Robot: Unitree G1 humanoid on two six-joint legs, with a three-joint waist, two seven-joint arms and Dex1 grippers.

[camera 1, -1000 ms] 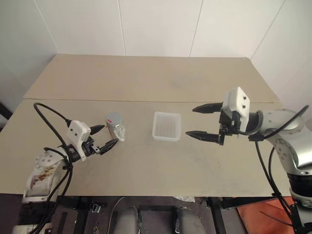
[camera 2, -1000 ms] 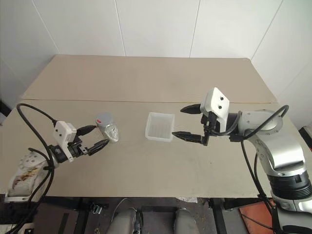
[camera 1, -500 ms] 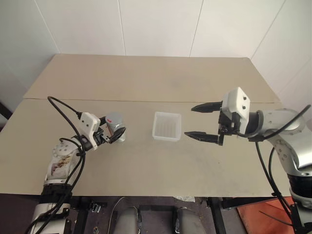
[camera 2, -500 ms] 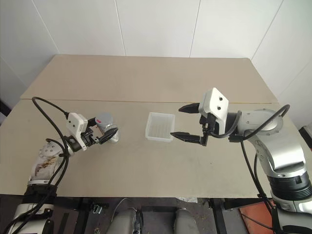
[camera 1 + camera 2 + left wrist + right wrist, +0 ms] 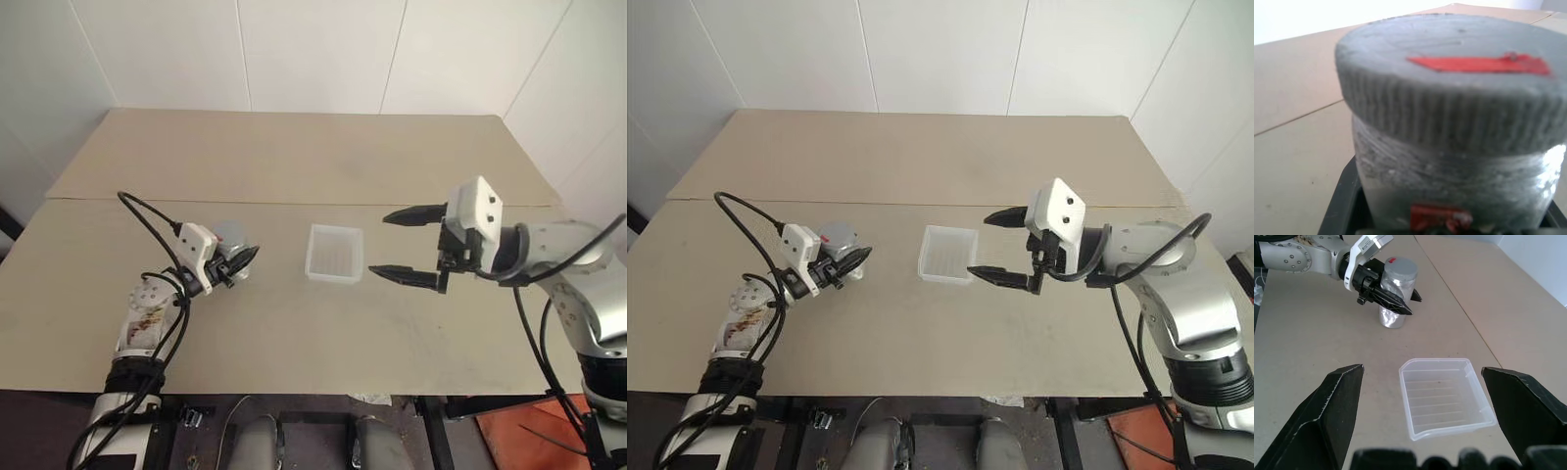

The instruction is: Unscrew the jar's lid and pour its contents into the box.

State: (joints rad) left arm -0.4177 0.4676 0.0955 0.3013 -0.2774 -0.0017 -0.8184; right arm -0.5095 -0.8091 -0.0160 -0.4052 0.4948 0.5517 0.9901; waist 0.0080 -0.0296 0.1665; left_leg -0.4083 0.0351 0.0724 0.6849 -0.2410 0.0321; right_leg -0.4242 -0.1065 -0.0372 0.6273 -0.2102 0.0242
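Two grippers work over a tan table [image 5: 294,166]. The left gripper [image 5: 854,259] has its black fingers [image 5: 1393,305] closed on the body of the jar [image 5: 1396,293], which stands upright on the left side of the table, well apart from the box [image 5: 335,254]. One finger lies along the near side of the jar and the tip of the other shows past its far side, so the jar sits between them, pinched below the lid [image 5: 1454,73]. The lid is on, grey and ribbed, with a red strip across its top.

The right gripper [image 5: 400,243] hovers just right of the box with its fingers spread wide and nothing between them. The box is empty, its ribbed floor bare, and it lies at the middle of the table between the two grippers.

The step in hand looks like securing the jar so the lid can be turned. To do it well, the left grip should stay low on the body, clear of the lid's rim, and firm enough that the jar cannot spin. The right gripper would then need to cross over the box, come squarely around the lid, and close on its ribbed edge before twisting. The contents cannot be made out through the silvery wall.
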